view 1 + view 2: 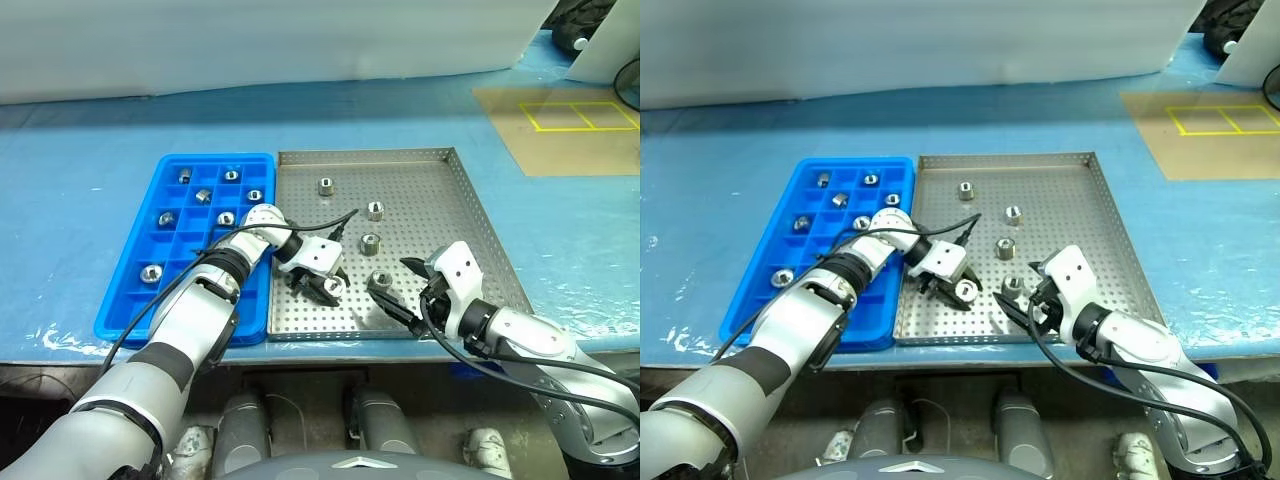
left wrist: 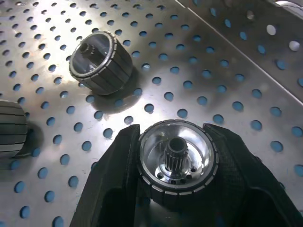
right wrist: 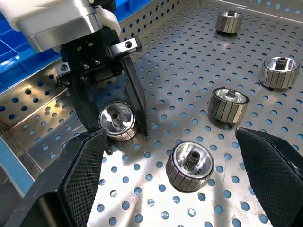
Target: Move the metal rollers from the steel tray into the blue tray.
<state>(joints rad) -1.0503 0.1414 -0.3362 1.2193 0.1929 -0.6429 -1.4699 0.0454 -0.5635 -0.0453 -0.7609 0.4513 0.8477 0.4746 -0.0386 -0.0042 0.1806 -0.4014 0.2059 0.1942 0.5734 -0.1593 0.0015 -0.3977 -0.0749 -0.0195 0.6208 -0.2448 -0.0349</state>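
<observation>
The steel tray (image 1: 440, 200) lies in the middle of the blue table, with the blue tray (image 1: 215, 160) touching its left side. My left gripper (image 1: 325, 285) is low over the steel tray's front left part and shut on a metal roller (image 2: 177, 161), which sits upright between the fingers. Another roller (image 1: 380, 281) stands just to the right, in front of my open right gripper (image 1: 405, 290). Three more rollers (image 1: 369, 242) stand further back in the steel tray. Several rollers (image 1: 203, 195) lie in separate compartments of the blue tray.
A brown board with yellow tape lines (image 1: 570, 125) lies at the back right of the table. A white panel (image 1: 250, 50) runs along the back. The steel tray's front rim (image 1: 340, 335) lies close to the table's front edge.
</observation>
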